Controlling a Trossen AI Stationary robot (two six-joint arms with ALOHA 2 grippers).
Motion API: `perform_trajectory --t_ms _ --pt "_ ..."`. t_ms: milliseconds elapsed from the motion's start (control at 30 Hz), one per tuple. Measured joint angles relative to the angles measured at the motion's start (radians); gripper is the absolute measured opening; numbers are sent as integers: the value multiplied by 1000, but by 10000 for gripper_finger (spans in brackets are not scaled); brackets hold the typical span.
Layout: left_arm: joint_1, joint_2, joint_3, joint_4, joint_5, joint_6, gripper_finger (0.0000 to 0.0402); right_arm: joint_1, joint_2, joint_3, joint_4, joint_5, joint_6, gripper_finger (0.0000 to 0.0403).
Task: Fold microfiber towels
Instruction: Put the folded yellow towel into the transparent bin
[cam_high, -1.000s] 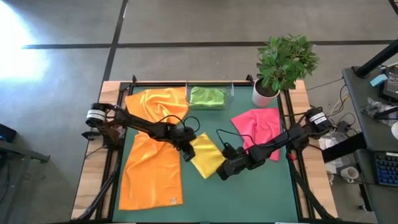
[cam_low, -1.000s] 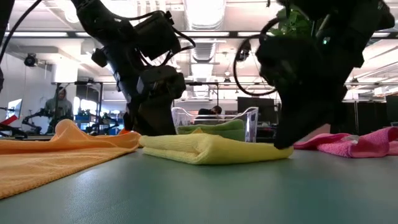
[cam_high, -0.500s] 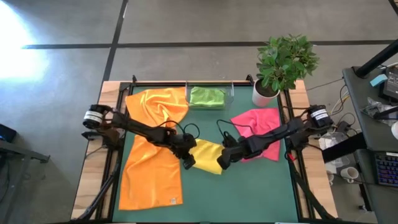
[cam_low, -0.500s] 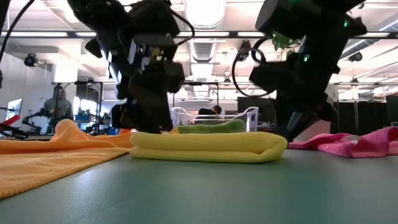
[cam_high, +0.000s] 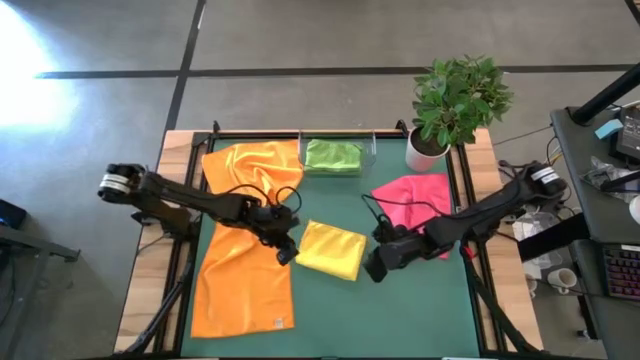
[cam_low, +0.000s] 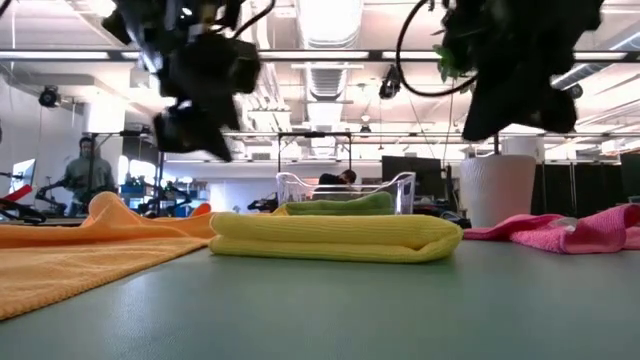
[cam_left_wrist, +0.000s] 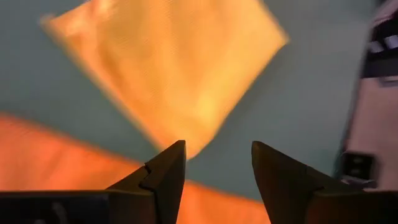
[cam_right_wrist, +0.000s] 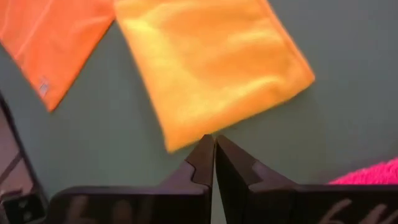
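Note:
A folded yellow towel (cam_high: 332, 250) lies flat on the green mat, its rounded fold edge facing the low view (cam_low: 335, 238). My left gripper (cam_high: 286, 252) hangs open above the mat, just off the towel's left corner (cam_left_wrist: 217, 158). My right gripper (cam_high: 374, 268) hangs shut off the towel's right corner (cam_right_wrist: 214, 152). Both are raised clear of the cloth (cam_low: 195, 135) (cam_low: 505, 115). A crumpled orange towel (cam_high: 255, 165) lies at the far left, and a second orange towel (cam_high: 240, 285) is spread flat at the near left. A pink towel (cam_high: 415, 198) is bunched on the right. A lime green towel (cam_high: 333, 154) lies in the clear tray.
The clear tray (cam_high: 370, 150) stands at the far edge in the middle. A potted plant (cam_high: 455, 100) stands at the far right corner. Bare green mat (cam_high: 400, 320) lies near the front edge, right of the spread orange towel. A person (cam_low: 85, 170) shows in the room behind.
Both grippers have risen off the yellow towel and drawn apart, the left toward the table's left edge and the right toward its right edge. The yellow towel, bunched and slanted a second ago, now lies flat and folded on the mat.

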Motion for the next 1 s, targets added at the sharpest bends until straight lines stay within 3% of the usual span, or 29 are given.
perform_trajectory --t_ms 133,267,467,633,833,1000 --pt "0 -42 -22 -111 -42 0 168 49 -11 0 -30 0 40 9" --pt "-2 -55 -63 -109 -47 -17 168 111 3 -24 -58 12 129 9" --pt "-2 -49 -123 34 -44 -67 168 168 14 -102 -29 53 303 9" --pt "3 -29 -154 194 -41 -80 168 170 24 -136 48 103 363 9" --pt "7 -5 -160 197 -21 -80 168 137 40 -134 97 114 401 13" --pt "7 13 -161 189 -12 -83 168 110 46 -134 99 113 400 45"
